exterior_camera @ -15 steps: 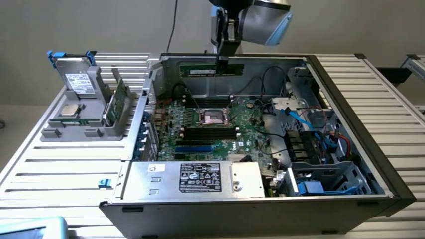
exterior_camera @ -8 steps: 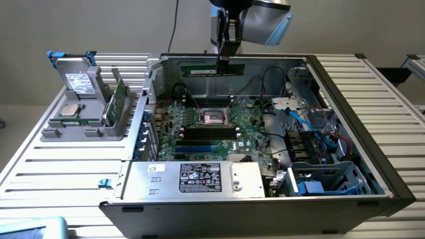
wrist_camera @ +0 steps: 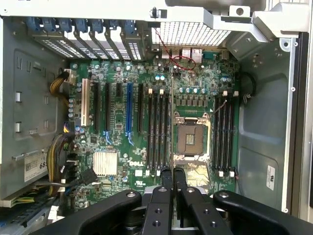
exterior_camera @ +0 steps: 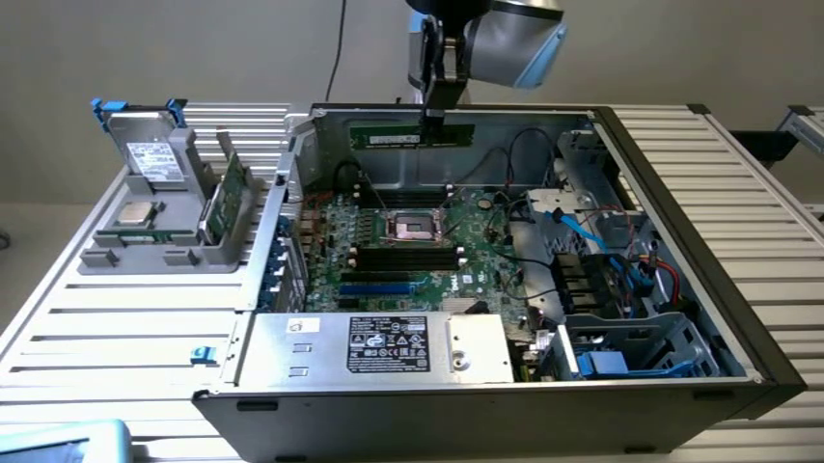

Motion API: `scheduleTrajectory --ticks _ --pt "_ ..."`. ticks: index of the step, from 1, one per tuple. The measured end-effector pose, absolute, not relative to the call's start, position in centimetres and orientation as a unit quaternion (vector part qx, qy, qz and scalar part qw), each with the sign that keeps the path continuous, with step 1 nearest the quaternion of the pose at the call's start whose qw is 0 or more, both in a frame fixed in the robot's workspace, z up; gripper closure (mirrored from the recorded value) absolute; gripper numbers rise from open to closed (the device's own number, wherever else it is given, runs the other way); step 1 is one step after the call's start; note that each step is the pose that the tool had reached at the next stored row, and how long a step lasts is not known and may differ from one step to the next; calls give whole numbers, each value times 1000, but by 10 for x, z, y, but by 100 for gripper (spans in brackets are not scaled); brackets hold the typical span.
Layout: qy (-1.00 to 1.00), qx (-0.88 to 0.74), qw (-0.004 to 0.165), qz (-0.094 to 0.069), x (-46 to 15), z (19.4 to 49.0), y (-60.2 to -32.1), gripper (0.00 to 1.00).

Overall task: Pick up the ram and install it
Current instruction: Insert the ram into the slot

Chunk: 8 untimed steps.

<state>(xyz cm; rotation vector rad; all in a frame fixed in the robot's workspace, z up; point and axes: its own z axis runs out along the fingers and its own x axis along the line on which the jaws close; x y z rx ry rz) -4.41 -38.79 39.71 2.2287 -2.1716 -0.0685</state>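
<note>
Exterior view: the gripper (exterior_camera: 435, 117) hangs over the far side of the open case (exterior_camera: 515, 424), fingers pinched narrow on the top edge of the ram (exterior_camera: 412, 135); the ram is held level and on edge, above the motherboard (exterior_camera: 483, 246) and apart from the slots (exterior_camera: 405, 257) beside the socket (exterior_camera: 415, 227); towards the table's (exterior_camera: 129, 318) far corner on the exterior view's left, a grey rack (exterior_camera: 154, 256) carries a drive (exterior_camera: 154, 159), a processor (exterior_camera: 135, 214) and another green stick (exterior_camera: 230, 203); wrist view: the fingertips (wrist_camera: 166, 178) sit close together above the board, near the socket.
</note>
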Motion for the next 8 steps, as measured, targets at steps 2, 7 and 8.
scheduleTrajectory --ticks 2,7,8 --pt "-698 716 15 -22 -44 397 -388 87" --pt "-706 708 14 -22 -44 396 -388 87" --pt "-707 707 14 -22 -44 395 -388 87"
